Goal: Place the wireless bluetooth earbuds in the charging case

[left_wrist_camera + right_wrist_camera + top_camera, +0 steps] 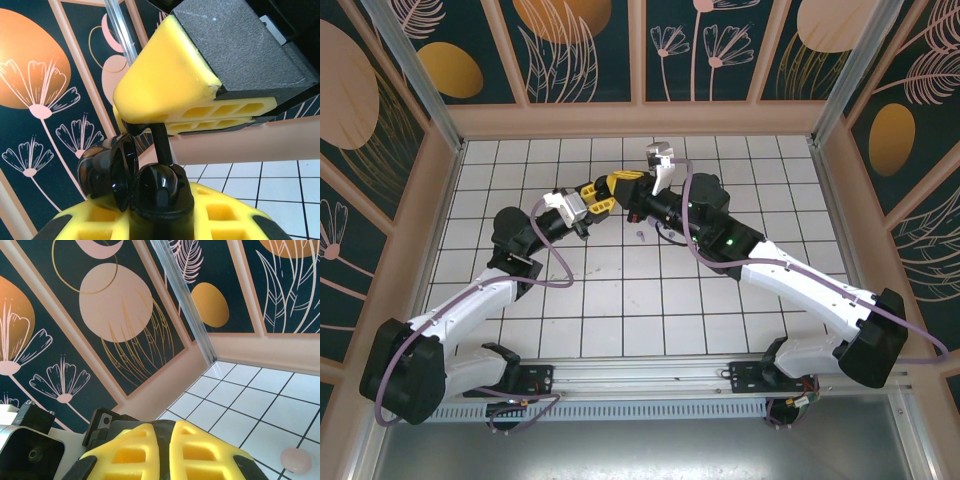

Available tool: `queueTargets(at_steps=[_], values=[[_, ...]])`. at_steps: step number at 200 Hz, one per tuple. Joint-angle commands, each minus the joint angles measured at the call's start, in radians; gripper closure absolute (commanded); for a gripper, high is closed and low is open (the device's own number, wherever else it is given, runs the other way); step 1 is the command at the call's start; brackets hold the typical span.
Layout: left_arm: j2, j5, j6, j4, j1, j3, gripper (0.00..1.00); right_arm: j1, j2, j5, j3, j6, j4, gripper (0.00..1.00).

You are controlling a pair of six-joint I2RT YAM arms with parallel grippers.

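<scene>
In the left wrist view, a black charging case (162, 192) sits between my left gripper's (160, 220) yellow fingers, which are shut on it. Its lid (107, 170) hangs open to the left. A black earbud stands in the case's socket, its thin stem (160, 142) rising straight up. My right gripper (129, 124) comes down from above and is shut on the top of that stem. In the top view the two grippers meet above the middle of the tiled floor, the left gripper (596, 202) just left of the right gripper (620, 185). The right wrist view shows my right gripper (170, 429) with a small gap between its pads.
A tiny lilac item (640, 236) lies on the white tiles just below the grippers. A pale pink round disc (295, 460) rests on a tile at the lower right of the right wrist view. Patterned walls and a metal frame post (187, 300) enclose the floor.
</scene>
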Motion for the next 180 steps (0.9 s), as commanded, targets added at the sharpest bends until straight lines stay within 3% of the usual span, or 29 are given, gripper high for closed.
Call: queueTargets(at_steps=[1,180], values=[[-0.009,0.024,-0.017,0.058,-0.004,0.042,1.0,0.007,-0.015,-0.016,-0.014,0.017,-0.008,0.91],[-0.021,0.024,-0.034,0.056,-0.004,0.054,1.0,0.043,-0.01,0.005,-0.048,0.029,-0.055,0.91]])
